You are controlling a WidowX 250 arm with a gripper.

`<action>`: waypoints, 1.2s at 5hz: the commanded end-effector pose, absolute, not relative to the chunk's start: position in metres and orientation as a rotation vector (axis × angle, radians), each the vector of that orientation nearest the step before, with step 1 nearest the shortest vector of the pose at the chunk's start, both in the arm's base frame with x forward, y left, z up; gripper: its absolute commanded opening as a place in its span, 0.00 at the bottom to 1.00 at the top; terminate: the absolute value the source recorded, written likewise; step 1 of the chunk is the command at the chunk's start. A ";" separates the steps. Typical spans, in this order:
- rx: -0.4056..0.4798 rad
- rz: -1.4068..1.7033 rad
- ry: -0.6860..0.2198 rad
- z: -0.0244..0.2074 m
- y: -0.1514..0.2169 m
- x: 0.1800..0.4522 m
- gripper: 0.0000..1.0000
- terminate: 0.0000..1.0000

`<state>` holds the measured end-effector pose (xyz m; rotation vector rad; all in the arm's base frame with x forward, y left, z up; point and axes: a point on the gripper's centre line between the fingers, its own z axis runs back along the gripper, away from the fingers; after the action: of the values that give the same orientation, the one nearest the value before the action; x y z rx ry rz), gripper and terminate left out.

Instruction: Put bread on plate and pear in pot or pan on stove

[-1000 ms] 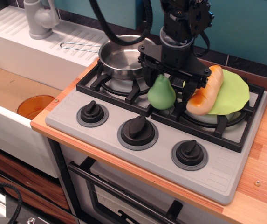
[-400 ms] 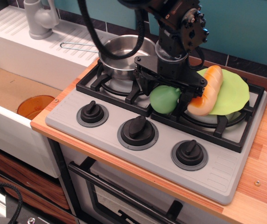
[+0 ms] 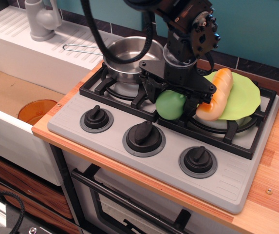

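Note:
The light-green pear (image 3: pixel 170 105) lies on the stove (image 3: pixel 144 146) between the two grates, its pointed top turned toward my gripper's right finger. My gripper (image 3: pixel 171 97) is low over the pear with its jaws standing apart on either side of it, not visibly pressing it. The golden bread (image 3: pixel 216 93) lies along the left edge of the lime-green plate (image 3: pixel 241 97), which rests on the right grate, just right of my gripper. The steel pot (image 3: pixel 128 59) stands on the left grate behind my gripper, with nothing in it.
Three black knobs (image 3: pixel 144 136) line the stove's front. A white sink drainboard (image 3: pixel 42 48) with a grey tap (image 3: pixel 41 18) lies at left, with an orange disc (image 3: pixel 37 111) in the basin below. A wooden counter (image 3: pixel 275 165) runs along the right.
The pear has tipped from upright to lying over. My gripper has come down lower around it and shifted slightly left. Bread, plate and pot have stayed put.

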<state>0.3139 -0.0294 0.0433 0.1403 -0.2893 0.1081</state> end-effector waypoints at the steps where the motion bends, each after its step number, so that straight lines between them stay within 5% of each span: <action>1: 0.134 0.124 -0.306 0.069 -0.036 0.322 0.00 0.00; 3: 0.167 0.079 -0.269 0.104 -0.025 0.322 0.00 0.00; 6: 0.188 -0.068 -0.261 0.134 0.050 0.359 0.00 0.00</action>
<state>0.3506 0.0515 0.1146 0.1719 -0.2119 -0.0731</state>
